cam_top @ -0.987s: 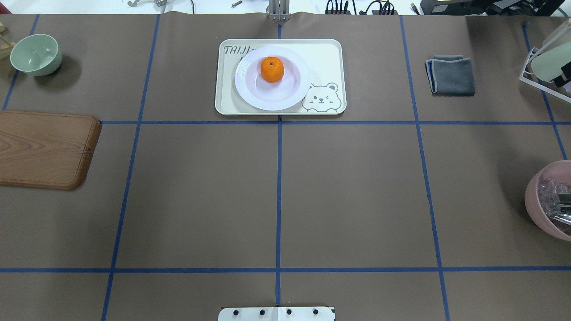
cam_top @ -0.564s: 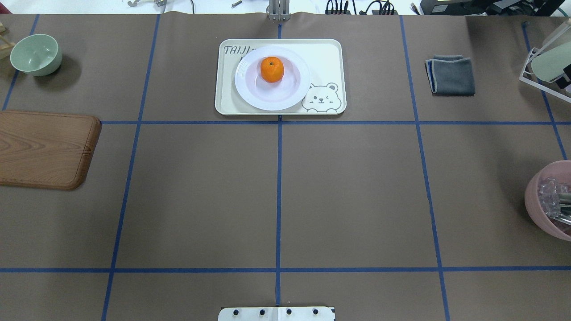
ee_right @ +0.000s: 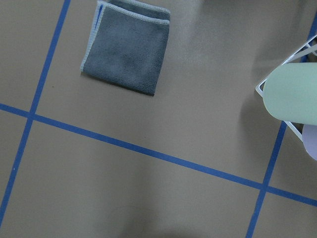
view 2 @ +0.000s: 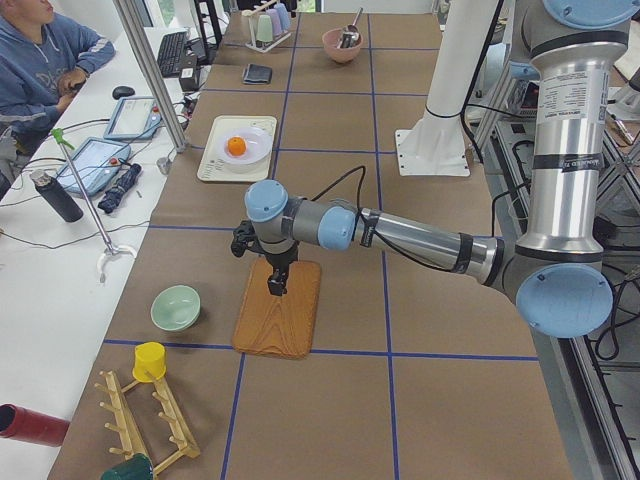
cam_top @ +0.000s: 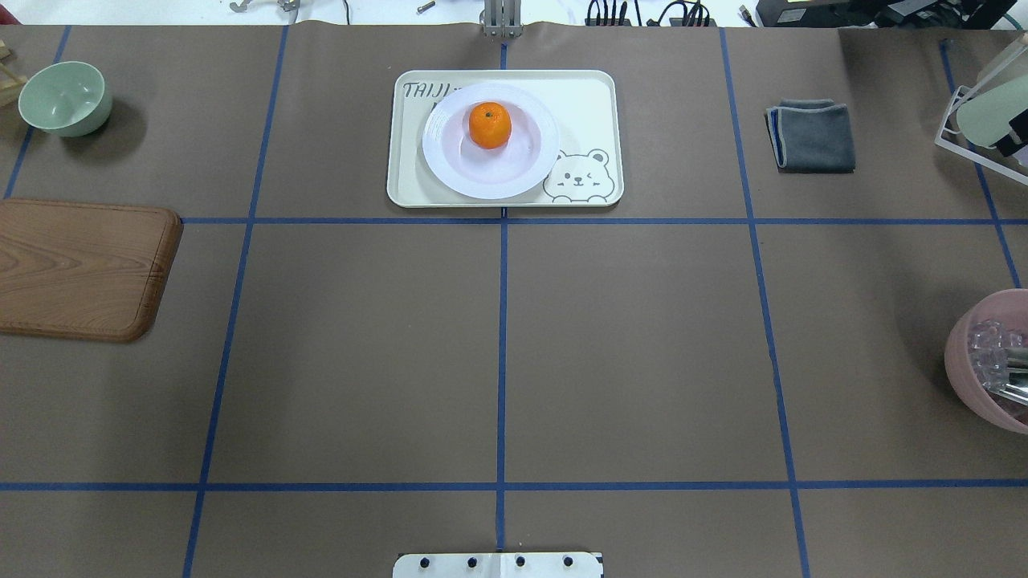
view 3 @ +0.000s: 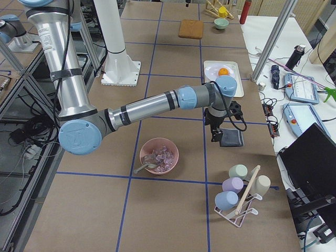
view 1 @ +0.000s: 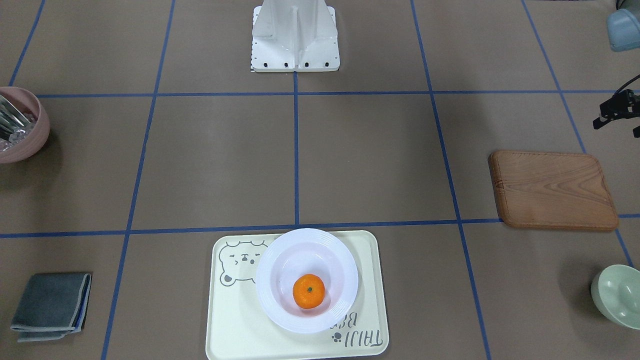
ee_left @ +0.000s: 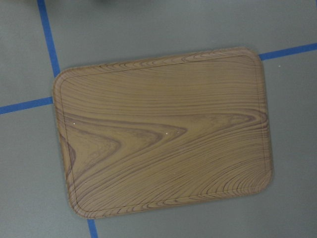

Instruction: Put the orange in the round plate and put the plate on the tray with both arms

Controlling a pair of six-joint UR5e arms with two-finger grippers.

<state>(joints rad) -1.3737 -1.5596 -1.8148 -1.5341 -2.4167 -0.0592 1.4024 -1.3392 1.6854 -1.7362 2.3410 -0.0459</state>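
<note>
The orange (cam_top: 490, 125) is seen in the well of the round plate (cam_top: 438, 160), on the side farther from the robot. The plate is set on the tray (cam_top: 590, 104), toward its left end in the overhead view, where part of the lettering is covered. The tray's near long edge runs just along a blue tape line (cam_top: 642, 221) at the far middle of the table (cam_top: 642, 345). A broad stretch of brown paper lies between the tray and the robot's base mount (cam_top: 498, 565).

The left gripper (view 2: 276, 289) is held pointing down above the wooden board (cam_top: 80, 269), well apart from the tray. The right gripper (view 3: 214, 138) is held pointing down just beside the grey cloth (cam_top: 813, 136). The fingers of both are wide apart.

The orange's skin is finely dimpled, with a green stem dot. The plate is glossy white with a ribbed rim. The tray is cream plastic with rounded corners, a raised lip and a grey bear face. The board shows strong wood grain, rounded corners and a groove inside its edge. The cloth is folded and nappy, with pale edging
</note>
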